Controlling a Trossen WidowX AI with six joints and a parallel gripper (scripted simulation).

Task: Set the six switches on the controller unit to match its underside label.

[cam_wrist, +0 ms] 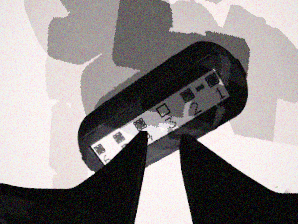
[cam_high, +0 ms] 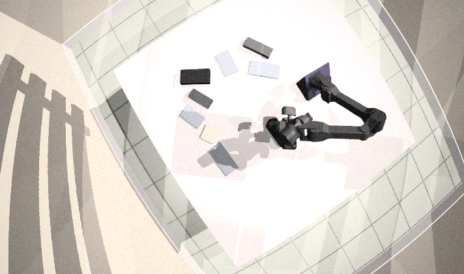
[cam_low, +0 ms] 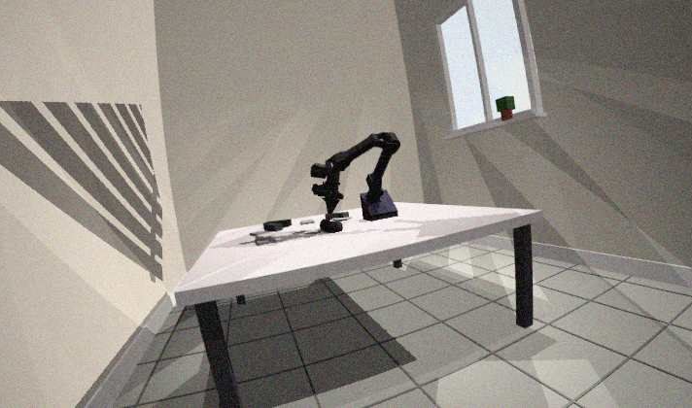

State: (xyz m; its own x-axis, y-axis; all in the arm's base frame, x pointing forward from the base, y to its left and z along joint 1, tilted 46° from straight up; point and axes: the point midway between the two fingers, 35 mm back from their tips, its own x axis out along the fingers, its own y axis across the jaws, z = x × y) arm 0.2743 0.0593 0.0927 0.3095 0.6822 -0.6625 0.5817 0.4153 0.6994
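Modules (cam_high: pixel 225 63) perhaps block far side

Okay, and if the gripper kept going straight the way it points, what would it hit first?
Probably the controller, on its label side, though depth is hard to judge.

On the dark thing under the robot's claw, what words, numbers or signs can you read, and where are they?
On the white label of the dark grey controller unit:
"1", beside a filled square.
"2", beside a filled square.
"3", beside an empty square.
The other digits are partly covered or too blurred to read.
A small dark mark sits near "1" and "2"; unreadable.
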